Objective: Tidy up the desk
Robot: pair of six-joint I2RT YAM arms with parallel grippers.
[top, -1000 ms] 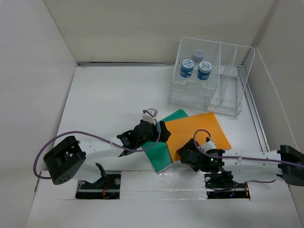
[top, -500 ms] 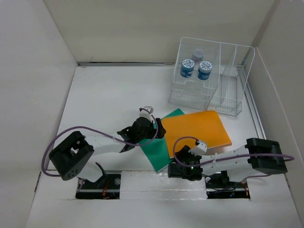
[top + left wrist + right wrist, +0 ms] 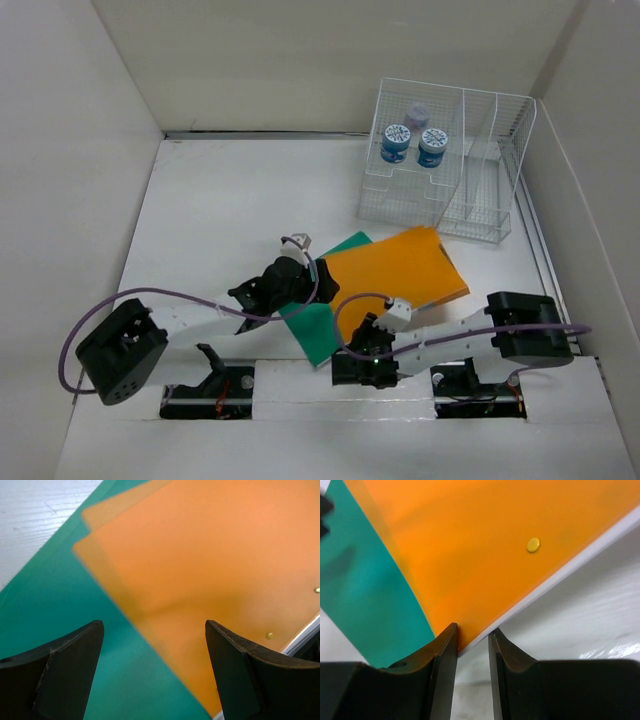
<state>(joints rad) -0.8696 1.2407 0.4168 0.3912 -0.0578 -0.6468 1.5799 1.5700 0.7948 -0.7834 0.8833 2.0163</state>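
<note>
An orange notebook lies slanted over a green folder on the white desk. My right gripper is shut on the notebook's near corner. In the right wrist view its fingers pinch that corner of the orange notebook, which has a white edge. The green folder lies to the left. My left gripper hovers open over the far left of both. Between its spread fingers I see the green folder and the orange notebook, and it touches neither.
A white wire-mesh rack stands at the back right, with two blue-and-white jars in its left compartment. Beige wall panels enclose the desk on the left, back and right. Purple cables loop off both arms.
My right gripper swung left and closed on the orange notebook's near corner. The notebook shifted left and turned. My left arm drew back a little to the left and stayed open.
</note>
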